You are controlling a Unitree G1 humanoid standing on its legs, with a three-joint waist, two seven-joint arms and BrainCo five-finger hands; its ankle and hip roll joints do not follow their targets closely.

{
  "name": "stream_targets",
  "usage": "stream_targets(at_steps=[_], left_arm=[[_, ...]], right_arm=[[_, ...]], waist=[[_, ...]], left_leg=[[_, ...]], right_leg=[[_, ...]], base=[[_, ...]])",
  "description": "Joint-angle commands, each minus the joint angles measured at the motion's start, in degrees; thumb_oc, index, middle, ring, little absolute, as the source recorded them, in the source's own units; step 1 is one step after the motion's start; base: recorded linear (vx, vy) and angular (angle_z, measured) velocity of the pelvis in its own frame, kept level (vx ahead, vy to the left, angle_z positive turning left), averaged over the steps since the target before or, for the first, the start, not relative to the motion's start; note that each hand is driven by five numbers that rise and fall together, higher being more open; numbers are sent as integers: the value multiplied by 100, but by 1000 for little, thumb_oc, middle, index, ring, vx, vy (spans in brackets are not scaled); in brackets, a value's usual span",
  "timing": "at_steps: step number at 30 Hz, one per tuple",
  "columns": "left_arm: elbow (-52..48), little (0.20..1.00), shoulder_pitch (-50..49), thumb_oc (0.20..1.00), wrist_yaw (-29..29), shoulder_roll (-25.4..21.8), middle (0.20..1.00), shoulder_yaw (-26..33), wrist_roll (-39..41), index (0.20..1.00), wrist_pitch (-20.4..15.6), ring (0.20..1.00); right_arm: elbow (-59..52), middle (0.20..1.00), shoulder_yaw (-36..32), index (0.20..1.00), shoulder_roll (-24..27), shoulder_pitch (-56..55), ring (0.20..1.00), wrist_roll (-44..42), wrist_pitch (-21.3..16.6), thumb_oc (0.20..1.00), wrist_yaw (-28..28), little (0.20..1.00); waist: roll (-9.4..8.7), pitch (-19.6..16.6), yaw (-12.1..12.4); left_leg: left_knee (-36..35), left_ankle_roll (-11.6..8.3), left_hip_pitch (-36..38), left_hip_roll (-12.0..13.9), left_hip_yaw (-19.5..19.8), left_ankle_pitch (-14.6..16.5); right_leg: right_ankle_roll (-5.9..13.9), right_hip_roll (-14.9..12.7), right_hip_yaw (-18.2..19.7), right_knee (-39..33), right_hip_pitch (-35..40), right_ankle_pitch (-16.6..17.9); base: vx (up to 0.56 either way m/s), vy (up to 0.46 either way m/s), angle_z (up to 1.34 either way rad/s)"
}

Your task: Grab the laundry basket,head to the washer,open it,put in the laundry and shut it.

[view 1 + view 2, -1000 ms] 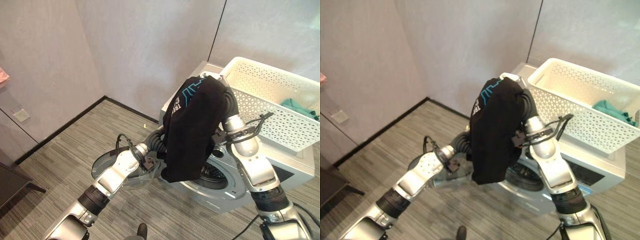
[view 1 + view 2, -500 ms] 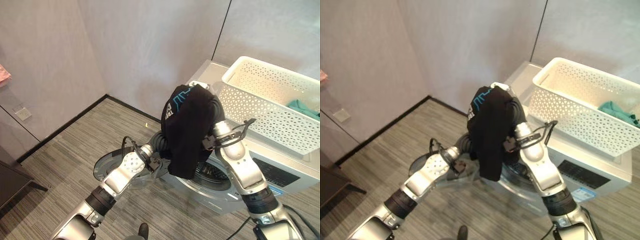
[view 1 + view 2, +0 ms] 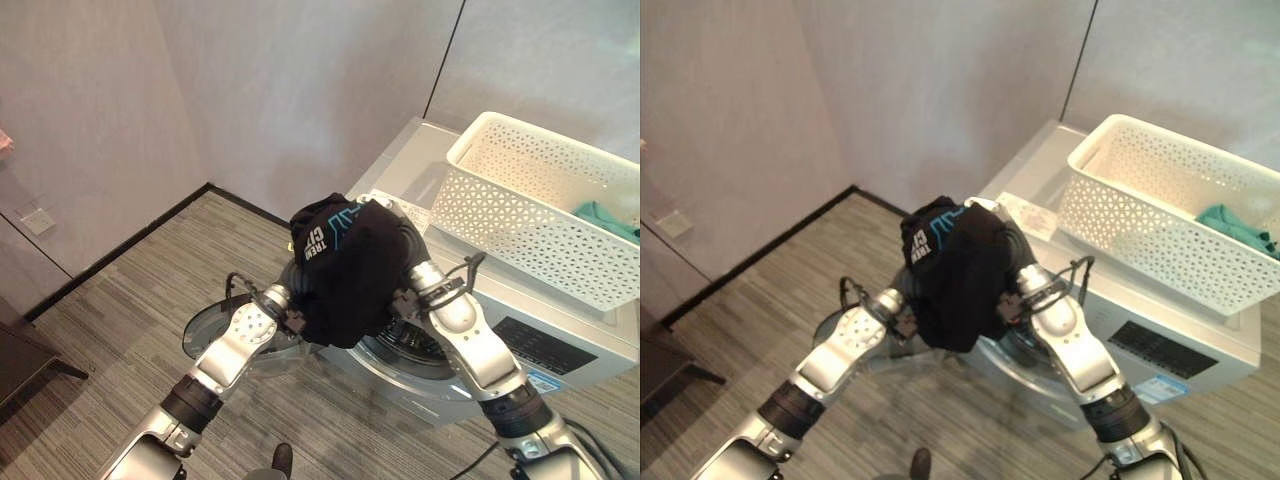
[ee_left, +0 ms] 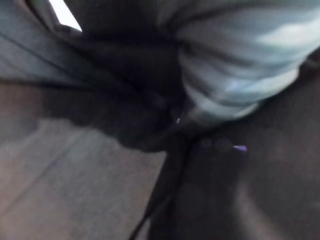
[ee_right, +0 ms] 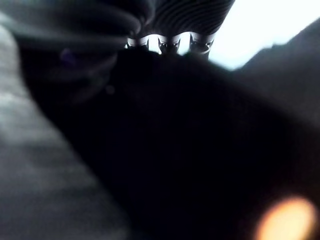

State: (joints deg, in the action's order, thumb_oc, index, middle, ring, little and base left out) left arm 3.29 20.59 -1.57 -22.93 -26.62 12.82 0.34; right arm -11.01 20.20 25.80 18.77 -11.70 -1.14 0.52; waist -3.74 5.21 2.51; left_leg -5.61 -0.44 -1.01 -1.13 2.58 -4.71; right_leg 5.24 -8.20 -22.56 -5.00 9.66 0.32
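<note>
A black garment with teal print (image 3: 345, 270) is bunched over my right hand, just above and in front of the washer's round opening (image 3: 412, 345). In the right wrist view my right hand's fingers (image 5: 170, 42) dig into the black cloth. The grey washer (image 3: 565, 345) stands at the right with its door (image 3: 208, 335) swung open to the left, low over the floor. My left hand (image 3: 283, 314) grips the garment too, mostly hidden behind it. On top of the washer rests the white laundry basket (image 3: 520, 215), with a teal cloth (image 3: 604, 214) inside.
Grey walls meet in a corner behind the washer. A wall socket (image 3: 37, 220) is low on the left wall. A dark piece of furniture (image 3: 20, 360) juts in at the lower left. Striped grey floor lies in front of the washer.
My right arm has brought the black garment down from beside the basket to the washer's opening. My left hand has closed on the garment.
</note>
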Motion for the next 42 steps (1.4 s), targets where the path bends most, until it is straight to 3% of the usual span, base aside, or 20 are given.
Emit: stream_targets(at_steps=[1, 4, 7, 11, 12, 14, 17, 20, 21, 22, 26, 35, 38, 39, 42], left_arm=[[-11, 200, 192, 200, -84, 104, 200, 201, -37, 200, -615, 200], [-77, 200, 14, 200, -45, 50, 200, 301, -23, 200, -666, 200], [-134, 200, -512, 200, 77, 3, 200, 604, 64, 200, -827, 200], [-165, 200, -1244, 200, 192, 5, 200, 1152, 344, 200, -1039, 200], [-171, 200, -1248, 200, 194, 2, 200, 1150, 345, 200, -1036, 200], [-213, 200, -1707, 200, 361, 4, 200, 1467, 413, 200, -1089, 200], [-237, 200, -2054, 200, 537, -10, 200, 1689, 511, 200, -1065, 200], [-178, 200, -2044, 200, 566, 11, 200, 1697, 536, 200, -1041, 200], [-96, 200, -2015, 200, 618, 50, 200, 1667, 544, 200, -977, 200], [-53, 200, -2014, 200, 657, 89, 200, 1643, 567, 200, -914, 200], [-31, 200, -2016, 200, 632, 190, 200, 1678, 550, 200, -835, 200], [250, 200, -1755, 200, 698, 324, 200, 1344, 580, 200, -762, 200], [420, 200, -1555, 200, 774, 398, 200, 996, 608, 200, -730, 200], [712, 200, -1241, 200, 993, 580, 200, 273, 769, 200, -622, 200], [869, 200, -953, 200, 1220, 661, 200, -422, 714, 200, -559, 200]], right_arm=[[-44, 1000, -357, 1000, 304, -41, 1000, -428, -234, 1000, -240, 1000], [-47, 1000, -461, 1000, 479, -228, 1000, -758, -329, 1000, -431, 1000], [202, 1000, -1052, 1000, 654, -1053, 1000, -2158, -594, 1000, -1127, 1000], [1103, 1000, -2122, 1000, 275, -2253, 1000, -3036, -709, 1000, -1740, 1000], [1108, 1000, -2125, 1000, 275, -2255, 1000, -3042, -713, 1000, -1749, 1000], [2108, 1000, -2614, 1000, -52, -2892, 1000, -3411, -674, 1000, -2025, 1000], [3387, 1000, -2602, 1000, 55, -3270, 1000, -3023, -539, 1000, -2055, 1000], [3855, 1000, -2453, 1000, 115, -3258, 1000, -2907, -462, 1000, -2107, 1000], [4780, 1000, -2166, 1000, 197, -3196, 1000, -2474, -260, 1000, -2168, 1000], [5637, 1000, -1950, 1000, 108, -3117, 1000, -1988, -71, 1000, -2134, 1000], [7101, 1000, -1889, 1000, -350, -2958, 1000, -1528, 124, 1000, -1972, 1000], [8472, 1000, -1519, 1000, -783, -2705, 1000, -426, 211, 1000, -1645, 1000], [8604, 1000, -1366, 1000, -845, -2648, 1000, -169, 232, 1000, -1545, 1000], [8688, 1000, -1047, 1000, -891, -2528, 1000, 286, 244, 1000, -1375, 1000], [8667, 1000, -813, 1000, -884, -2463, 1000, 534, 242, 1000, -1330, 1000]], waist=[[185, -267, 205], [175, -280, 197], [150, -289, 139], [143, -323, -13], [135, -341, -16], [115, -337, -105], [54, -381, -192], [32, -399, -202], [15, -404, -192], [12, -418, -168], [28, -434, -141], [63, -404, -80], [75, -394, -91], [100, -353, -139], [115, -274, -194]], left_leg=[[61, -417, 388, 776, -561, 502], [61, -420, 383, 782, -585, 500], [61, -437, 368, 805, -634, 495], [61, -442, 408, 835, -736, 543], [61, -435, 380, 824, -731, 524], [61, -443, 396, 857, -785, 536], [61, -459, 352, 866, -868, 513], [61, -464, 336, 866, -890, 511], [61, -470, 347, 864, -907, 514], [61, -466, 338, 855, -901, 510], [61, -457, 333, 835, -895, 507], [61, -426, 314, 803, -851, 487], [61, -418, 305, 796, -830, 484], [61, -407, 296, 797, -801, 484], [61, -405, 270, 812, -788, 478]], right_leg=[[290, -410, -18, 127, -227, -4], [294, -405, -12, 113, -229, 2], [302, -400, -42, 110, -238, 16], [336, -375, -3, 102, -262, 22], [336, -384, -8, 94, -284, 40], [346, -363, 33, 102, -319, 37], [361, -354, 126, 59, -418, 104], [367, -353, 147, 48, -449, 124], [365, -351, 172, 43, -456, 134], [361, -351, 189, 43, -465, 137], [359, -359, 183, 27, -452, 138], [341, -378, 173, 14, -421, 134], [341, -379, 166, 16, -421, 135], [338, -368, 159, 17, -427, 124], [335, -349, 176, 22, -467, 107]], base=[[0, 0, 0], [0, 0, 0], [0, 0, 0], [11, 3, -5], [15, 7, -18], [-4, 3, -31], [-28, 8, -15], [-19, 4, -6], [-20, 15, -14], [-14, 11, -15], [-2, 1, -4], [0, 0, 0], [0, 0, 0], [18, -31, -1], [11, -21, 6]])
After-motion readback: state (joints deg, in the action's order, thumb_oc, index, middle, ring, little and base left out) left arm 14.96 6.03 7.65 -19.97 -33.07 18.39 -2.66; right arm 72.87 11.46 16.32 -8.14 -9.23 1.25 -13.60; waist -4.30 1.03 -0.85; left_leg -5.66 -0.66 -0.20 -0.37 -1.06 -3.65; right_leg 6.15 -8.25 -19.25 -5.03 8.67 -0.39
